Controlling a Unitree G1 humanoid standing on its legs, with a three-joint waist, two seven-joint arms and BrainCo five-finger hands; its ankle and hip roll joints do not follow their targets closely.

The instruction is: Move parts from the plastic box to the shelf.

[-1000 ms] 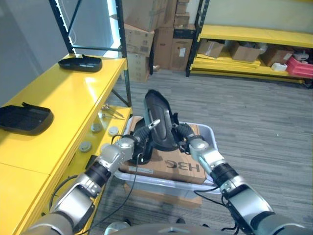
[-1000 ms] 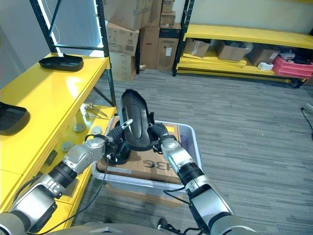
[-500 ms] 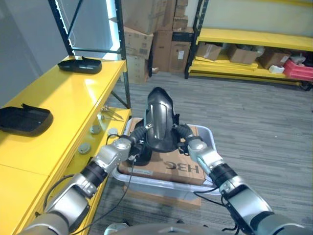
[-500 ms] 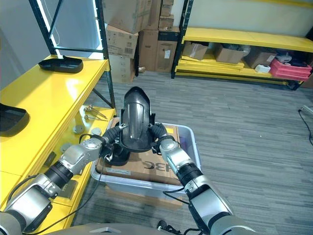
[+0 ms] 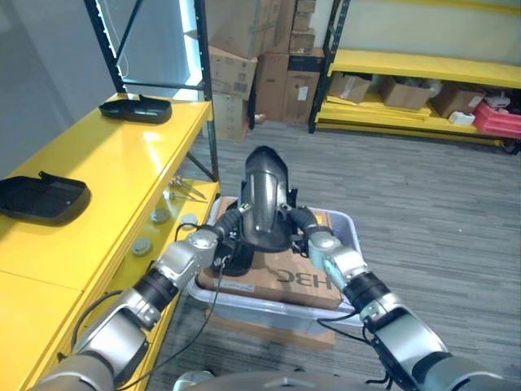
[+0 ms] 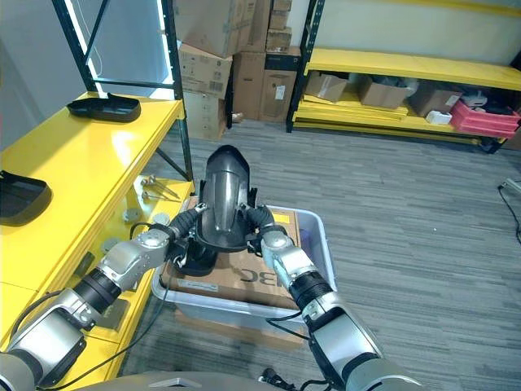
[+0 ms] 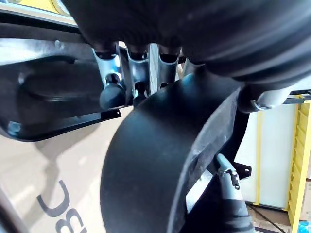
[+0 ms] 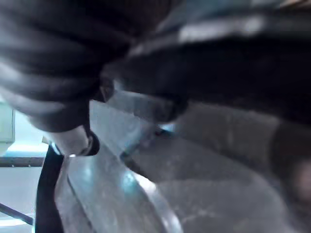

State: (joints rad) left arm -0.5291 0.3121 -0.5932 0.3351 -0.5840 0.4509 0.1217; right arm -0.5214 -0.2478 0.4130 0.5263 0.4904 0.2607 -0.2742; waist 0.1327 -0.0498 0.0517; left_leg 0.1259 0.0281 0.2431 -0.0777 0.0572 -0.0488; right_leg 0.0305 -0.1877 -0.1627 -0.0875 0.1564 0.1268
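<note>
A glossy black curved part [image 5: 263, 199] stands upright, held between my two hands above the clear plastic box [image 5: 348, 229]. My left hand [image 5: 221, 237] grips its left edge; in the left wrist view its fingers [image 7: 130, 73] curl over the part [image 7: 146, 160] and the thumb [image 7: 227, 178] presses its inner side. From the right, my right hand [image 5: 308, 238] clasps the other edge, its fingers mostly hidden behind the part. Another black part [image 7: 48, 94] lies on the cardboard box [image 5: 285, 281] inside the plastic box.
A yellow shelf [image 5: 122, 179] runs along the left, carrying two black parts [image 5: 41, 198] [image 5: 136, 107]. Small tools and round fittings [image 5: 186, 189] lie on its lower ledge. A black upright post [image 5: 209, 98] stands at the shelf corner. Cardboard boxes [image 5: 244, 57] and yellow racks [image 5: 423, 61] line the back.
The black part leaned left a second ago; it now stands upright and faces me, still between both hands. The hands shifted slightly with it.
</note>
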